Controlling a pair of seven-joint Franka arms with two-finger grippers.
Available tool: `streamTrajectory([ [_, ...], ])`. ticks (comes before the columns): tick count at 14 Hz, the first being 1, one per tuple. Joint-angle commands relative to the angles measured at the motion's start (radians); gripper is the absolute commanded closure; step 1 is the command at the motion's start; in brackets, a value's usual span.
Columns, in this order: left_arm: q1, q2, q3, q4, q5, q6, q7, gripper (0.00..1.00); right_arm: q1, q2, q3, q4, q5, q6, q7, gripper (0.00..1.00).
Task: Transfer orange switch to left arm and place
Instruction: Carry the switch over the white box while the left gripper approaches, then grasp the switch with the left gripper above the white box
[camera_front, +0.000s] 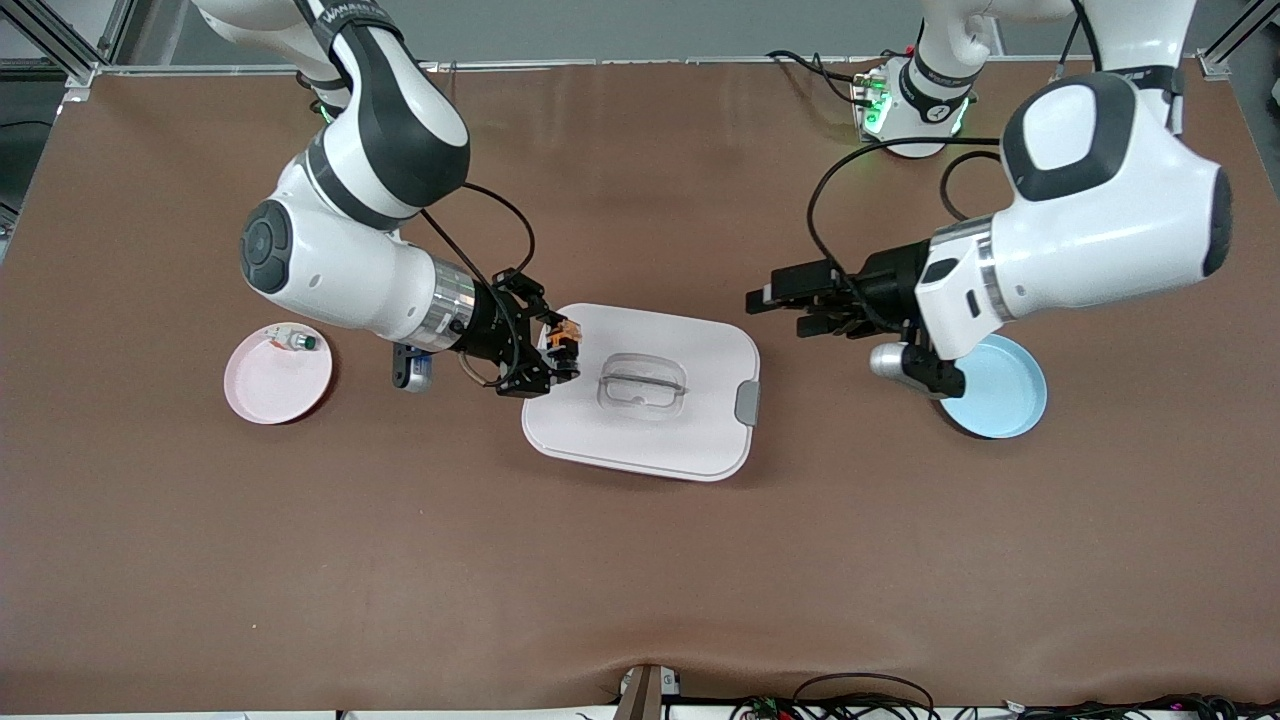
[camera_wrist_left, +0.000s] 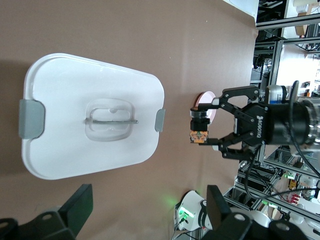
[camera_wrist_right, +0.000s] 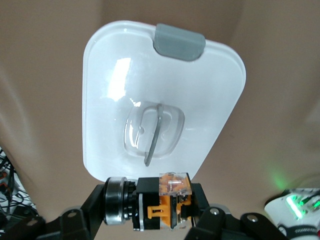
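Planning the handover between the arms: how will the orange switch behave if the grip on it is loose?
The orange switch, shut in the right gripper over the box edge, looks rigid and light. Its round cap end might let it roll if dropped. Its blocky sides probably resist twisting. The left gripper waits open.

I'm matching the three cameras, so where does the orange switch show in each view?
Front view: the orange switch sits in the right gripper, over the box edge toward the right arm's end.
Left wrist view: the switch is held up by the right gripper, farther off than the box.
Right wrist view: the switch sits between the fingers, over the box rim.
Shared landmark: the box's clear lid handle.
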Motion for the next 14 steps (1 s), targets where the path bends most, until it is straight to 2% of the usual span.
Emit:
streamTrajectory([
  [1,-0.037,0.023,-0.001,0.005,-0.044,0.064,0.006,0.00,0.030,0.027,-0.002,0.059,0.028,-0.010,0.103,1.00],
  [6,-0.095,0.050,-0.001,-0.001,-0.066,0.161,0.006,0.00,0.071,0.076,-0.002,0.128,0.027,0.001,0.226,1.00],
  [10,-0.137,0.083,-0.001,0.002,-0.070,0.210,0.006,0.00,0.080,0.193,-0.002,0.279,0.025,-0.002,0.318,1.00],
  [14,-0.147,0.119,-0.006,0.002,-0.098,0.227,0.070,0.00,0.086,0.210,-0.002,0.315,0.027,0.001,0.329,1.00],
])
